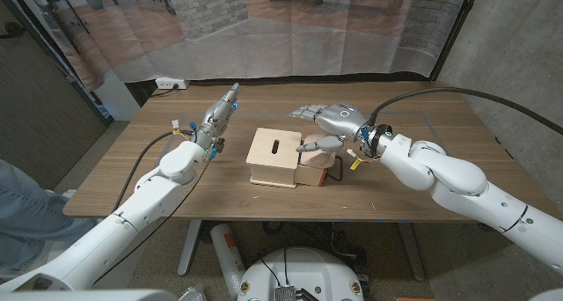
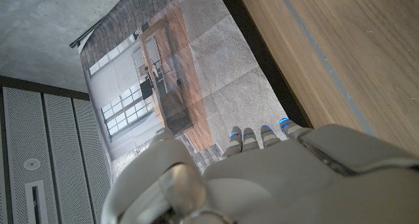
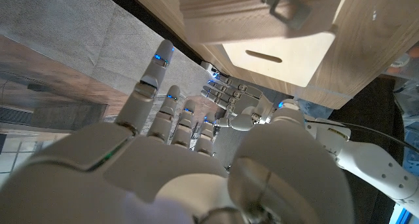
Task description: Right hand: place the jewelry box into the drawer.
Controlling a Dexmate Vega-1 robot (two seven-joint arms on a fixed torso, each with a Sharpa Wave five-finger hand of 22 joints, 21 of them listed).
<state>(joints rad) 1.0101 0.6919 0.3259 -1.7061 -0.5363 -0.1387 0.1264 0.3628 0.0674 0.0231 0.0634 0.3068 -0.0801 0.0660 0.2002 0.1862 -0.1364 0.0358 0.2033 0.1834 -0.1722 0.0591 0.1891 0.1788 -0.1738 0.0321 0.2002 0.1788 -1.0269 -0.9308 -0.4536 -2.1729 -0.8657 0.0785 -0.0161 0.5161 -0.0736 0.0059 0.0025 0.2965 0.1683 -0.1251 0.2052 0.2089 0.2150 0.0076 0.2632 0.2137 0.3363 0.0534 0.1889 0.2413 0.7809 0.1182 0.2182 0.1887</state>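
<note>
- The right hand (image 1: 332, 121) hovered over the right end of the pale wooden box (image 1: 274, 156) with a slot in its top, fingers (image 1: 308, 113) spread and the thumb angled down toward the open drawer (image 1: 315, 171).
- The drawer stuck out from the box's right side; a pale pinkish thing sat in it, most likely the jewelry box (image 1: 319, 159), though the hand covered part of it.
- From the head view I could not tell whether the thumb touched that thing or just hung over it; nothing sat plainly gripped between the fingers.
- The right wrist view caught what the head view did not: the fingers were apart with nothing in them, the slotted top of the box was beyond them, and a small metal latch (image 3: 283, 6) hung on the wooden thing in the drawer.
- That same view also showed the left hand (image 3: 237, 106) in the distance, fingers straight.
- In the head view the left hand was well apart from the box on the surface (image 1: 158, 178), fingers extended together and pointing away, holding nothing.
- The left wrist view gave the back of that hand, blue-lit fingertips (image 2: 264, 130), and a strip of the wooden surface.
</note>
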